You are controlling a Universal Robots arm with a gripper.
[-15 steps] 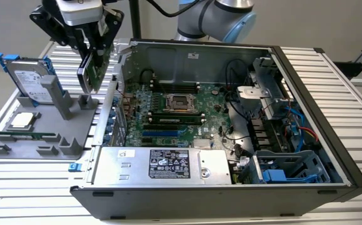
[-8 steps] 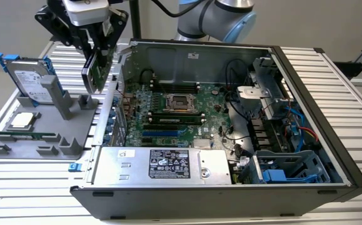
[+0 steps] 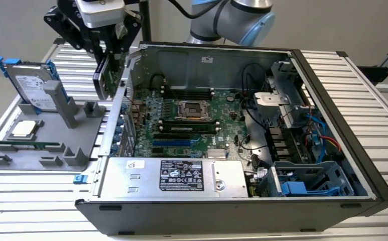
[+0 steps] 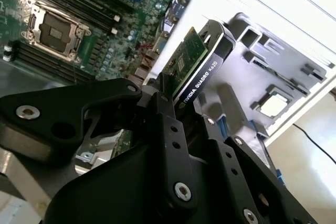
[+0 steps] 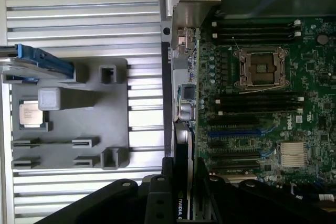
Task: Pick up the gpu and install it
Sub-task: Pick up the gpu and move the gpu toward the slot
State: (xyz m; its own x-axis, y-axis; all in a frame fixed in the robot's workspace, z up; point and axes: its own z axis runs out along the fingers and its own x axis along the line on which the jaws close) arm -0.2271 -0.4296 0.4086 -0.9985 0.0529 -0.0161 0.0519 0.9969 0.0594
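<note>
A robotics lab or assembly test cell: a ribbed aluminium-profile desk (image 3: 33,201) carries an opened computer tower (image 3: 214,216) at centre frame and a grey parts fixture (image 3: 26,161) at left; an industrial robot arm (image 3: 237,20) stands at top.

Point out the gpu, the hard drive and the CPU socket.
gpu (image 4: 185,60), second wrist view, on its green board.
hard drive (image 3: 31,85), exterior view, on its labelled face.
CPU socket (image 5: 261,67), first wrist view, at its centre.

The arm (image 3: 237,20) reaches in high, wrist pointing down. Its black gripper (image 3: 111,57) hangs upright, fingers (image 4: 167,124) pinched tight on the card (image 4: 189,61).
</note>
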